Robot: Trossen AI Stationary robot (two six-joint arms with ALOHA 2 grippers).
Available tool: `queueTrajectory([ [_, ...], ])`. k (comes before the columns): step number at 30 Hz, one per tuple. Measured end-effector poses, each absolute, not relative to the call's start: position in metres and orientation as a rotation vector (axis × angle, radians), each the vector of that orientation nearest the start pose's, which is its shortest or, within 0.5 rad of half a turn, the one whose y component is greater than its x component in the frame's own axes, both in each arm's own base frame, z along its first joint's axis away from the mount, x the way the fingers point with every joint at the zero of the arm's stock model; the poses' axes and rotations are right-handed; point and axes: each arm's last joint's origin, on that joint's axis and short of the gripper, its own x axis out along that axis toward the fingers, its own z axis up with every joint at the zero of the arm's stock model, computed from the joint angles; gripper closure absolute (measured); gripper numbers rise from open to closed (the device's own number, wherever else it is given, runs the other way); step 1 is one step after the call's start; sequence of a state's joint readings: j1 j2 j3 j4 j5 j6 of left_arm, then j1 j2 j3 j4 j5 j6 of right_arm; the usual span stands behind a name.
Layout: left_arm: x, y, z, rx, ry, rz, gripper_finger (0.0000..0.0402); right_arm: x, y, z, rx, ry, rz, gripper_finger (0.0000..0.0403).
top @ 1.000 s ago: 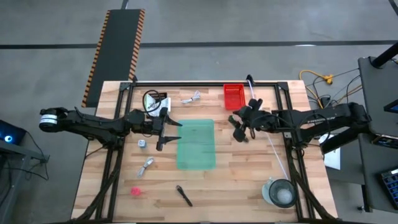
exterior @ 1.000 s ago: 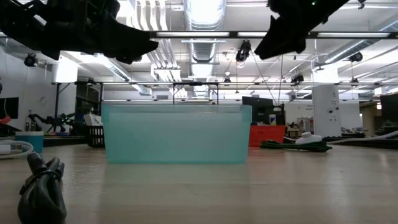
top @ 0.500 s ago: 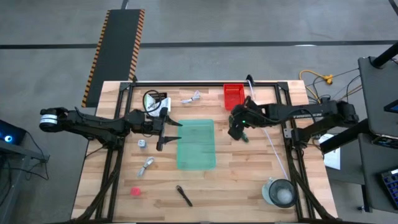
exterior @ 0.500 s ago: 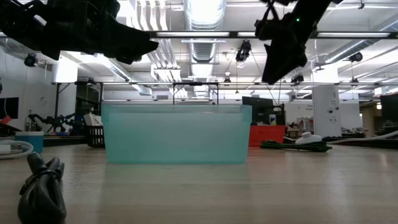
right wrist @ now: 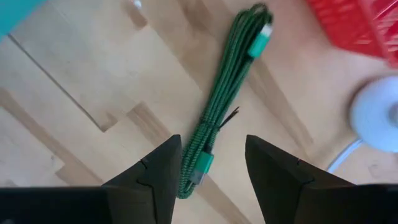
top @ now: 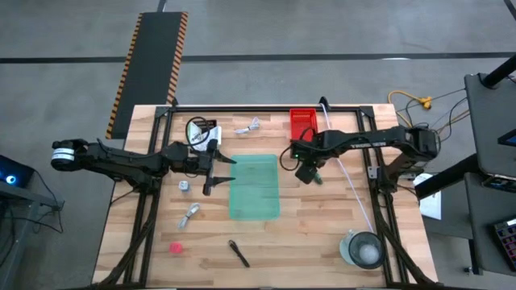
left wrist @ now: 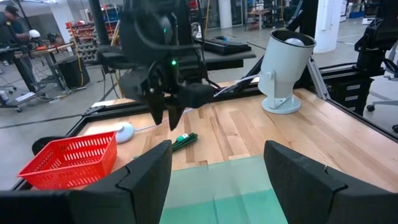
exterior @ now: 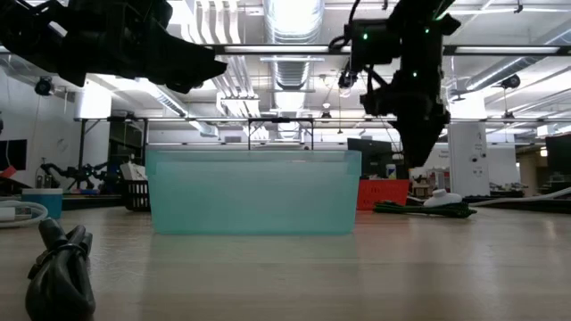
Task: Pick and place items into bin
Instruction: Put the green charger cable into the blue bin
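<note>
A green cable bundle (right wrist: 225, 92) lies flat on the wood to the right of the teal bin (top: 255, 187). My right gripper (right wrist: 211, 182) is open and hangs above one end of the bundle (top: 315, 178) without touching it; the left wrist view shows it (left wrist: 168, 112) over the bundle (left wrist: 184, 140). My left gripper (top: 214, 167) is open, raised beside the bin's left wall. Left of the bin lie a black coiled cable (top: 196, 129), silvery pieces (top: 247, 126), a white cable piece (top: 190, 213), a pink blob (top: 176, 247) and a black pen-like tool (top: 239, 253).
A red basket (top: 303, 123) stands at the far edge, just beyond the green bundle. A white cord (top: 351, 185) runs across the right side to a round white fixture (top: 363, 248) near the near right corner. A black frame rims the table.
My right gripper has turned, tipped its fingers downward and come down over the green cable bundle. The bundle has stayed where it was.
</note>
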State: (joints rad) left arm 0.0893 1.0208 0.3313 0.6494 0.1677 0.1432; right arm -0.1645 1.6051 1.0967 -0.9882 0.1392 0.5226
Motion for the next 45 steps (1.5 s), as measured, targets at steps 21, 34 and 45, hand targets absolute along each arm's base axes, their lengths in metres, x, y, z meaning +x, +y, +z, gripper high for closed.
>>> queueTrajectory([
  [21, 0.205, 0.013, 0.215, 0.137, 0.04, -0.082, 0.0164, 0.28, -0.07, 0.166, 0.483, 1.517, -0.69, 0.0234],
  [34, 0.205, 0.013, 0.214, 0.137, 0.043, -0.082, 0.0164, 0.287, -0.071, 0.138, 0.515, 1.605, -0.668, 0.0238],
  [45, 0.205, 0.013, 0.214, 0.136, 0.043, -0.082, 0.0164, 0.288, -0.071, 0.135, 0.506, 1.619, -0.653, 0.0247],
])
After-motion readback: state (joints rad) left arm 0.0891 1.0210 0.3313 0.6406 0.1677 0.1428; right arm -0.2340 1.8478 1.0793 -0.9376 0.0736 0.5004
